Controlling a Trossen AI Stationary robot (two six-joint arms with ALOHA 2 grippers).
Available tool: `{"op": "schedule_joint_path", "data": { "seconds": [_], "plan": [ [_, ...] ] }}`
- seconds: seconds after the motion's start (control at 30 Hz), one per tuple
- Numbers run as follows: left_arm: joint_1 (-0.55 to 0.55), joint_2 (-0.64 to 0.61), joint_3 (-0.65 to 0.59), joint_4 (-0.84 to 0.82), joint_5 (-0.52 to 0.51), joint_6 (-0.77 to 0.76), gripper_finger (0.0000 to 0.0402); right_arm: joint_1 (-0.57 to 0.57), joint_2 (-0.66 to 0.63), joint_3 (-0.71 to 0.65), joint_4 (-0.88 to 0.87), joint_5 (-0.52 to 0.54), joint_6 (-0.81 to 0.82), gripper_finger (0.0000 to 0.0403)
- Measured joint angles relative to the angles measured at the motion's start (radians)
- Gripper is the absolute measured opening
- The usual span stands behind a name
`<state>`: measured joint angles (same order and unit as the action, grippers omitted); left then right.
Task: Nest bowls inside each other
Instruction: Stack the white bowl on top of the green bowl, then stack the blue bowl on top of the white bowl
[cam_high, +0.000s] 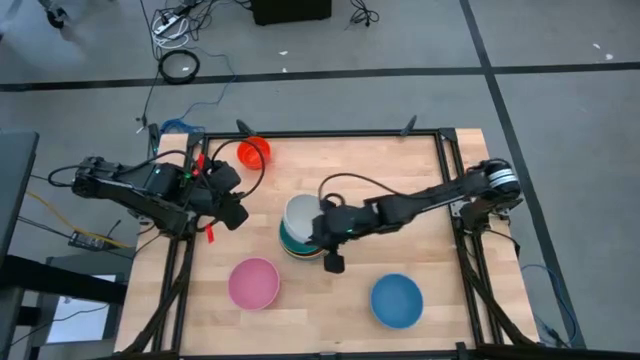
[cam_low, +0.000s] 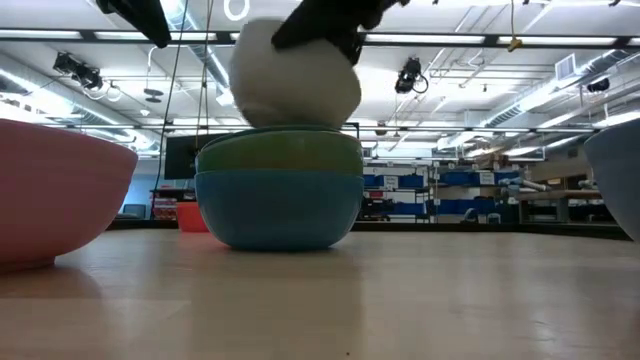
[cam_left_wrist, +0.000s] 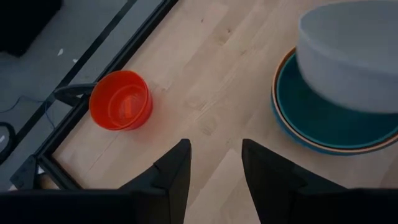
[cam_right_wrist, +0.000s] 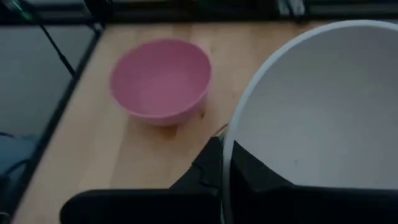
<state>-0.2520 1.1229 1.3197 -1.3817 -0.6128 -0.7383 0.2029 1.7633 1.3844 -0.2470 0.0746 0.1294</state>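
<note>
A white bowl (cam_high: 302, 214) hangs tilted over a stack of nested bowls (cam_high: 292, 246), with my right gripper (cam_high: 327, 232) shut on its rim. The low view shows the stack (cam_low: 280, 190) green above light blue; the left wrist view shows a teal inside (cam_left_wrist: 323, 118). A small red bowl (cam_left_wrist: 121, 99) stands on its base at the far left. A pink bowl (cam_high: 254, 283) and a blue bowl (cam_high: 396, 300) stand near the front edge. My left gripper (cam_left_wrist: 214, 165) hovers open at the table's left, between the red bowl and the stack. My right gripper holds the white bowl by its rim (cam_right_wrist: 227, 155), on the side toward the table's near right. One finger is inside the bowl and one outside (cam_right_wrist: 205, 167). The fingers slant down from the table's right. The bowl is tilted, just above the stack.
A black frame rail (cam_high: 340, 134) runs around the tabletop. Bare wood lies between the pink and blue bowls and across the far right part of the table. Cables hang off the left edge by the left arm.
</note>
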Motion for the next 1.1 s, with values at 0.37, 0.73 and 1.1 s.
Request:
{"op": "schedule_joint_path", "data": {
  "seconds": [0.37, 0.73, 1.1],
  "plan": [
    [0.000, 0.000, 0.000, 0.000, 0.000, 0.000, 0.0152, -0.014, 0.138, 0.118, -0.158, -0.051, 0.003, 0.0000],
    [0.000, 0.000, 0.000, 0.000, 0.000, 0.000, 0.0152, -0.015, 0.147, 0.119, -0.172, -0.079, 0.051, 0.0082],
    [0.000, 0.000, 0.000, -0.001, 0.000, 0.000, 0.0152, 0.027, -0.005, 0.118, -0.289, -0.021, 0.097, 0.0136]
  ]
}}
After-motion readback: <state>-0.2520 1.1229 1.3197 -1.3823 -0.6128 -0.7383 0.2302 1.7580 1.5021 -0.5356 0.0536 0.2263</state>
